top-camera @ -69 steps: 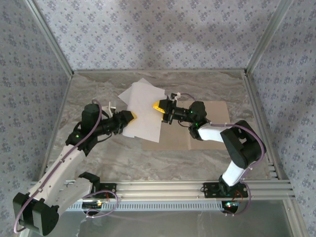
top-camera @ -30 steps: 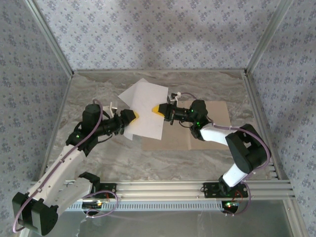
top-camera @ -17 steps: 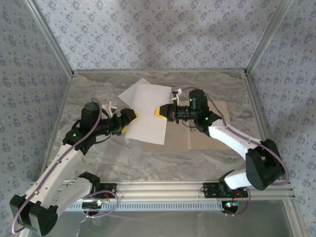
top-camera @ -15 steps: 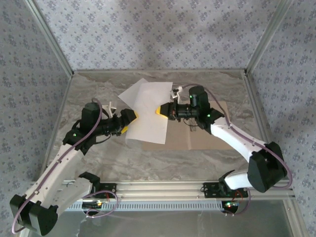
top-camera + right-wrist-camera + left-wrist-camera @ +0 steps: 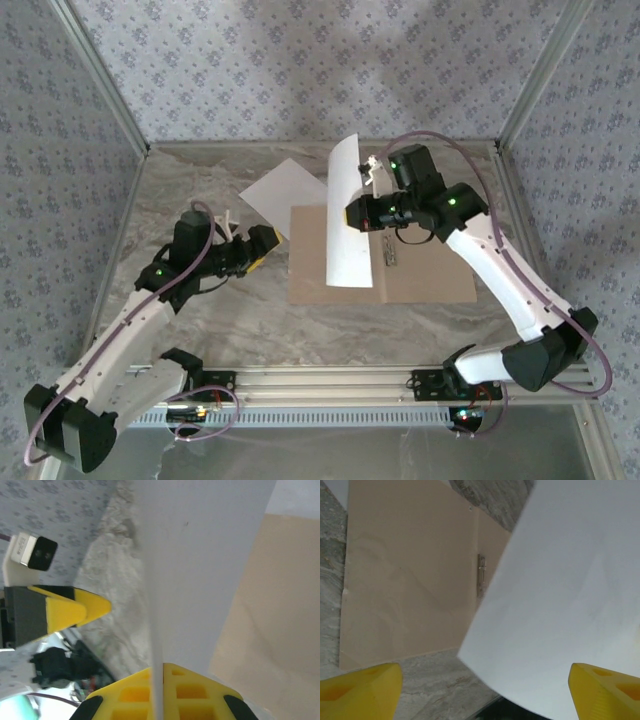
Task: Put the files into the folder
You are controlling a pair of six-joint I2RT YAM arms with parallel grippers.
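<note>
File one [image 5: 348, 225] is pinched edge-on by the right gripper [image 5: 358, 213] and hung above the open folder [image 5: 430, 275] for laying in; file two [image 5: 280, 188] is parked flat at the folder's far-left corner; left gripper [image 5: 263, 243] is spread, empty.

Two white sheets [image 5: 348, 225] [image 5: 278, 187], one tan folder [image 5: 425, 268], two pincers [image 5: 262, 245] [image 5: 354, 213]

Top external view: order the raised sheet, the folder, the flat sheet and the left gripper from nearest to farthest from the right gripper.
From the right gripper:
1. raised sheet, pinched in its jaws.
2. folder, directly beneath.
3. flat sheet, to the back-left.
4. left gripper, far left, open.
</note>
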